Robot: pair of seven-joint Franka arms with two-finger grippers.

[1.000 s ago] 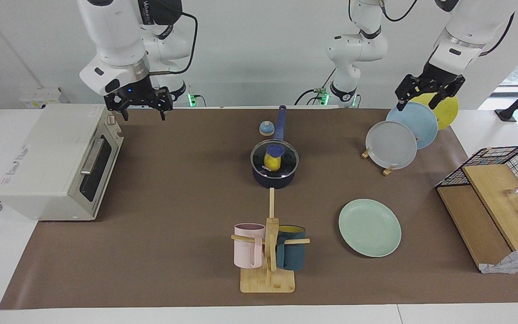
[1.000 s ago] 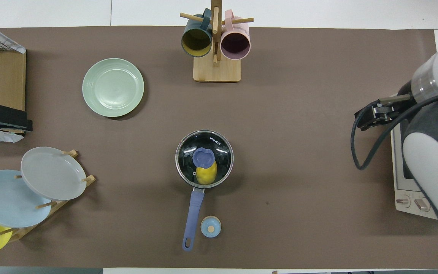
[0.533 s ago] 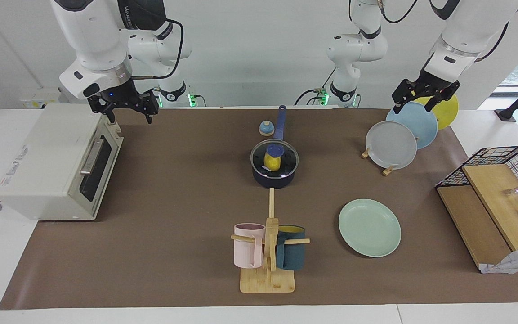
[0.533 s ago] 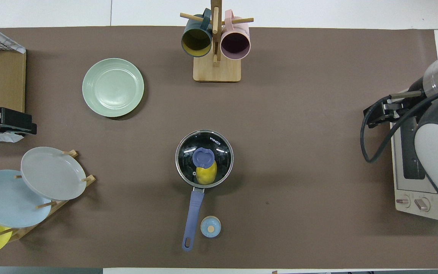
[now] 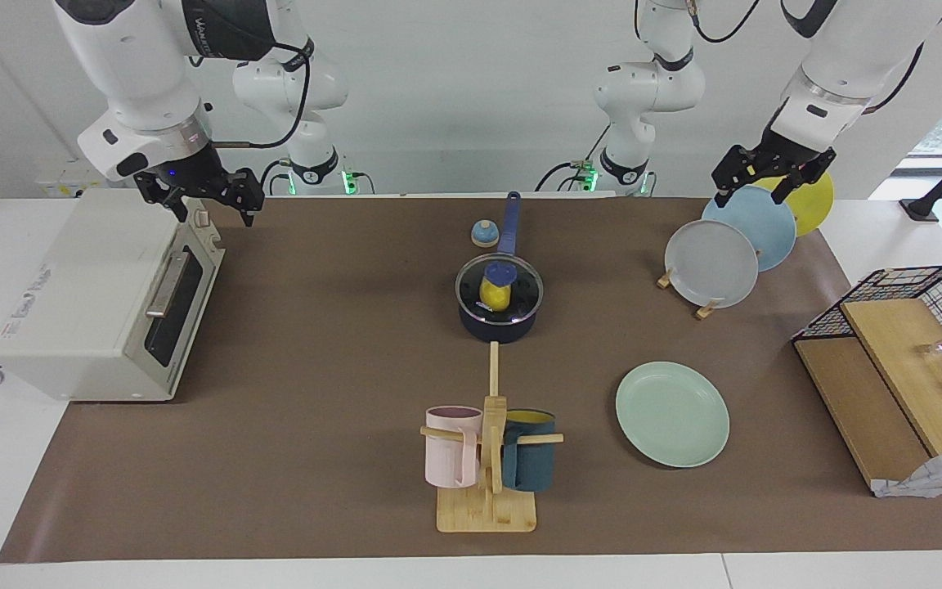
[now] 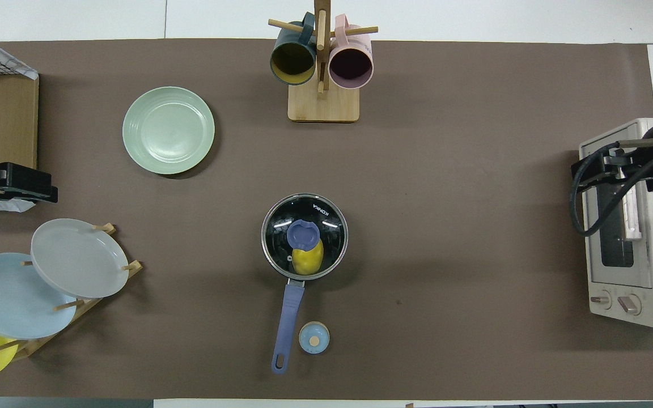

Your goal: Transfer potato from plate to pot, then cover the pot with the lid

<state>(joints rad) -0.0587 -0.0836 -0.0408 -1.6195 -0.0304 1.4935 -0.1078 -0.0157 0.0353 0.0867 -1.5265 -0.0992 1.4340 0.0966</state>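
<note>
The dark navy pot [image 5: 497, 327] stands mid-table, its long blue handle [image 6: 289, 300] pointing toward the robots. On it sits the clear glass lid [image 5: 520, 282] [image 6: 326, 218] with its blue knob. Through the glass I see the yellow potato [image 5: 495, 296] [image 6: 306, 258] inside the pot. The mint-green plate [image 5: 672, 414] [image 6: 168, 130] lies bare, farther from the robots and toward the left arm's end. My right gripper [image 5: 216, 214] [image 6: 587, 170] hangs open and holds nothing over the toaster oven's corner. My left gripper [image 5: 751, 192] [image 6: 15, 184] hangs open and holds nothing over the plate rack.
A white toaster oven [image 5: 103, 294] fills the right arm's end. A rack of upright grey, blue and yellow plates [image 5: 712, 262] and a wire basket with wooden boards [image 5: 912, 343] stand at the left arm's end. A mug tree [image 5: 487, 458] and a small bell [image 5: 483, 234] flank the pot.
My right gripper has drawn away from the pot toward the right arm's end and now hangs over the oven. The left gripper has shifted only slightly. Pot, lid and potato are still.
</note>
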